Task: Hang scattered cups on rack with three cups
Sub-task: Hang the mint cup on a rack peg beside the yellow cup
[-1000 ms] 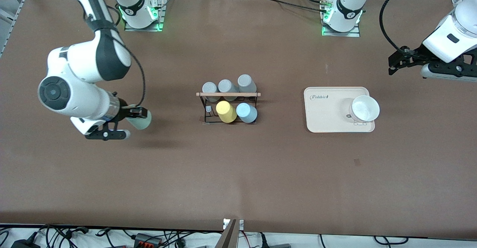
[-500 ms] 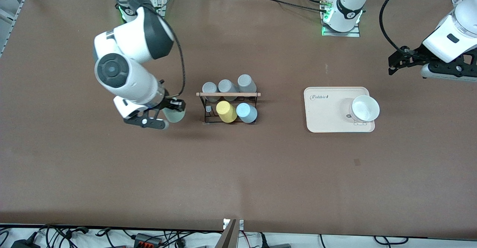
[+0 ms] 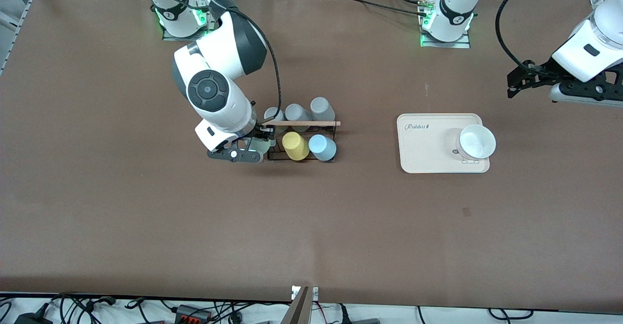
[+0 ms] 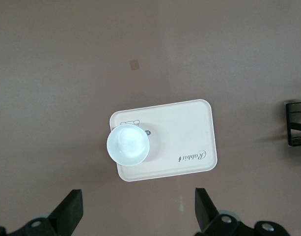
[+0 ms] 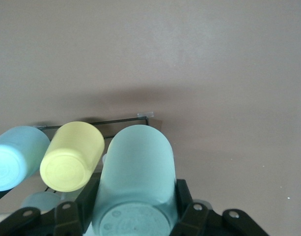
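Mint-green and upturned, one cup sits clamped between the fingers of the right gripper, its closed base toward the wrist camera and its long axis running away from that camera toward the table. It hangs over the rack at the corner toward the right arm's end of the table, in the row nearer the front camera. Beside it in that row the yellow cup sits upturned on its peg, tilted, and next along is the light blue cup, tilted the same way. Three grey cups fill the rack's farther row, just past the wooden rod across its top; the one nearest the right arm is partly hidden by it. Away from the rack toward the left arm's end lies a cream tray carrying a white bowl. The left gripper waits in the air above the table past the tray, well apart from the rack, fingers spread wide with nothing between them.
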